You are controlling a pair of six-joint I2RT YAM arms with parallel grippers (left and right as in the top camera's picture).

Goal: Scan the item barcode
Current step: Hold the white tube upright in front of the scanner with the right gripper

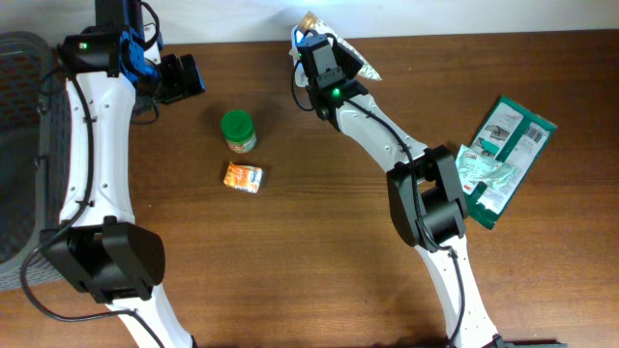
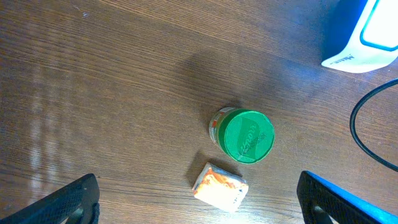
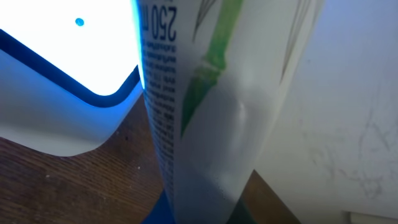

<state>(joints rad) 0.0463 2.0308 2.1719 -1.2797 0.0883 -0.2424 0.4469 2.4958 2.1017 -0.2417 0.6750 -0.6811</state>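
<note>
At the worktop's far edge, my right gripper [image 1: 324, 55] pinches the white pack [image 3: 211, 112] just beside the lit scanner [image 3: 62, 68], presenting it; my left gripper [image 1: 184, 75] hangs spread. No barcode shows, so I'd probably rotate the pack next.

The table [image 1: 319, 261] is dark brown wood with visible grain and a low satin sheen. The jar lid [image 2: 249, 135] is green moulded plastic, smooth and semi-gloss, with raised lettering. The small orange packet [image 2: 219, 186] is glossy printed film. The green pouches [image 1: 503, 155] are shiny, creased film. The white pack [image 3: 211, 124] is smooth, printed and slightly dented. The scanner [image 3: 50, 134] casing is smooth white and blue plastic. The arm shells [image 1: 92, 126] are glossy white plastic.
</note>
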